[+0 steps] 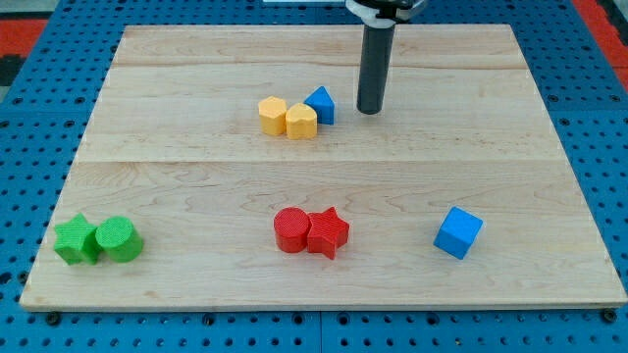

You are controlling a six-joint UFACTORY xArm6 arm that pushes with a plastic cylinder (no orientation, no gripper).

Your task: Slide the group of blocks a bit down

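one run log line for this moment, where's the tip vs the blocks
tip: right of blue triangular block, apart | group: blue triangular block + yellow blocks, touching | red pair below | task: not yet started

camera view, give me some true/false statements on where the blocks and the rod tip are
1. My tip is at the view's right of the blue triangular block. True.
2. The two yellow blocks sit apart from each other. False: they touch, side by side.
3. The blue cube stands alone at the view's lower right. True.
4. The red star is next to the green blocks. False: it touches the red cylinder near the bottom centre.
5. My tip is pressing a yellow block. False: a gap shows even to the blue triangular block.
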